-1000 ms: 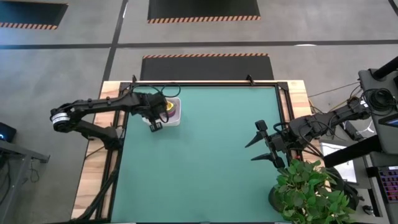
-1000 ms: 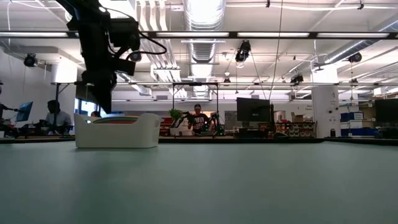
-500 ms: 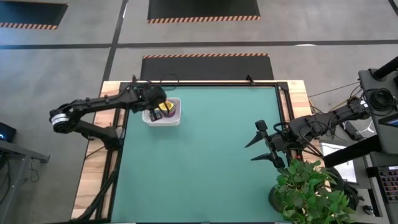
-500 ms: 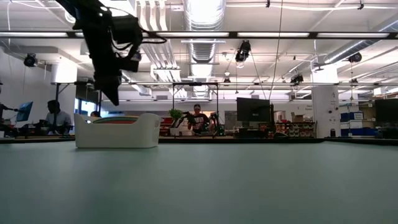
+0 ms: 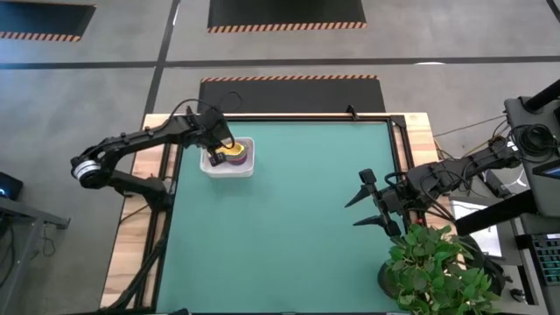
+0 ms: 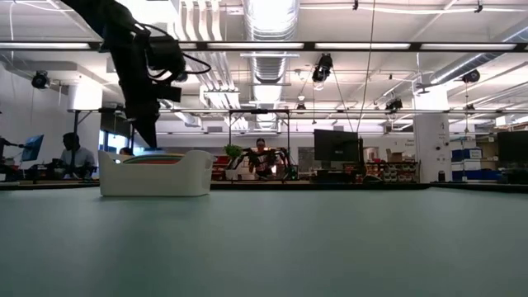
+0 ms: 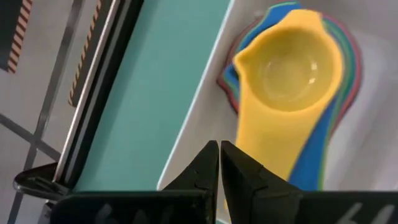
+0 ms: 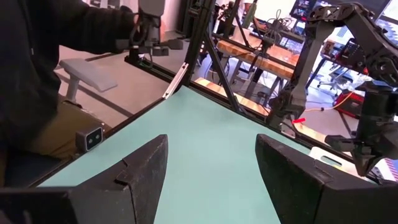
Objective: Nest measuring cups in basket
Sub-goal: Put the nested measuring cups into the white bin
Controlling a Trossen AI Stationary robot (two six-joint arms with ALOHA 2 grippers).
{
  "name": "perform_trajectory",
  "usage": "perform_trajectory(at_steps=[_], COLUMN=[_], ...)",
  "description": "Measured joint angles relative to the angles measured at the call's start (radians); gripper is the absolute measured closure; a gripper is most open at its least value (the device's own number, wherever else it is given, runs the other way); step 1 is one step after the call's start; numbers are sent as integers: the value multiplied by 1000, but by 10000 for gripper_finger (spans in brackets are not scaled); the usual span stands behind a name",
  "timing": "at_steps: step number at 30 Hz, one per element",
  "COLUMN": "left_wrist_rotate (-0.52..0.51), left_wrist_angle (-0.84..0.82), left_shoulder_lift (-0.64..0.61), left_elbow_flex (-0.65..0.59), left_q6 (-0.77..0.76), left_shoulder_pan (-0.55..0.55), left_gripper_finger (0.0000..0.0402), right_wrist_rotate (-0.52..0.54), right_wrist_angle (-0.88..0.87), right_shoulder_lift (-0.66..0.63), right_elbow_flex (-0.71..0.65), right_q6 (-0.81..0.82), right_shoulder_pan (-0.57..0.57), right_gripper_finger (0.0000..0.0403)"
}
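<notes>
The white basket (image 5: 229,166) (image 6: 157,173) stands near the table's far left corner. Inside it lies a nested stack of measuring cups (image 5: 234,153) with the yellow cup (image 7: 289,68) on top; blue, green, red and purple rims show beneath it. My left gripper (image 5: 217,149) (image 7: 219,155) is shut and points down over the basket's left wall (image 7: 199,118), beside the yellow cup's handle (image 7: 264,149). In the low view its tip (image 6: 148,142) stands just above the rim. My right gripper (image 5: 367,206) (image 8: 211,174) is open and waits near the table's right edge.
A potted plant (image 5: 437,271) stands at the near right corner, close to my right arm. Black frame rails (image 5: 289,115) run along the table's edges. People (image 6: 262,157) sit and stand in the room far behind the table. The green tabletop (image 5: 289,227) spreads between the two arms.
My left gripper has moved from the basket's near edge toward the table's far edge and now stands over the basket's left wall, having turned as the arm drew back. The basket and the cups have stayed where they were.
</notes>
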Motion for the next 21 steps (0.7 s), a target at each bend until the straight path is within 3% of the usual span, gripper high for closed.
perform_trajectory(at_steps=[21], left_wrist_rotate=[4], left_wrist_angle=[7], left_shoulder_lift=[0], left_elbow_flex=[-54], left_q6=[-9], left_shoulder_pan=[29], left_gripper_finger=[402], right_wrist_rotate=[0], right_wrist_angle=[0], right_shoulder_lift=[0], right_elbow_flex=[0], right_q6=[7], right_shoulder_pan=[0], right_gripper_finger=[172])
